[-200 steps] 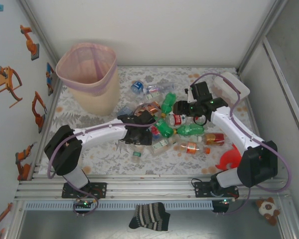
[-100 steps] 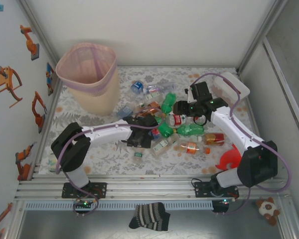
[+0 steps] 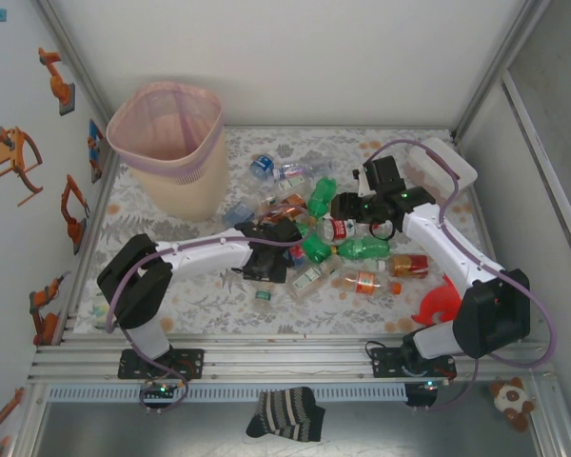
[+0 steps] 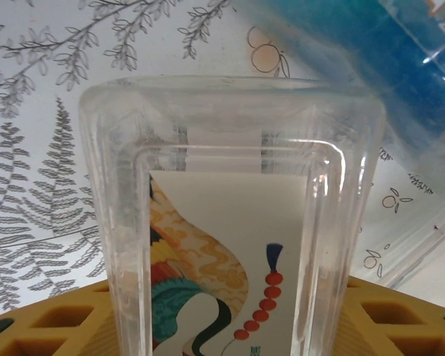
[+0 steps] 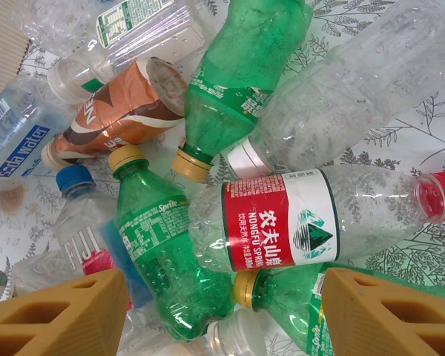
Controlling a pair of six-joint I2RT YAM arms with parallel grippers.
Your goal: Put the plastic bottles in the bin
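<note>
The plastic bottles [image 3: 335, 230] lie in a heap mid-table, clear and green, with a few strays round it. At the back left stands the pale pink bin [image 3: 167, 143]. My left gripper [image 3: 266, 255] is low at the heap's left edge. In its wrist view a clear square bottle [image 4: 230, 222] with a white picture label fills the gap of the left gripper [image 4: 230, 315], both yellow fingers [image 4: 44, 326] against its walls. My right gripper [image 3: 350, 206] hovers open over the heap. In its wrist view the right gripper [image 5: 222, 311] is above a red-labelled clear bottle [image 5: 282, 219] and a green Sprite bottle [image 5: 163, 252].
A white box [image 3: 447, 167] sits at the back right behind the right arm. A red object [image 3: 438, 303] lies near the right arm's base. Walls close the table on three sides. A striped sock [image 3: 285, 414] and a soft toy [image 3: 509, 398] lie below the front rail.
The left arm has reached lower into the heap's left edge and its jaws have narrowed onto the clear square bottle. The right arm has stayed still.
</note>
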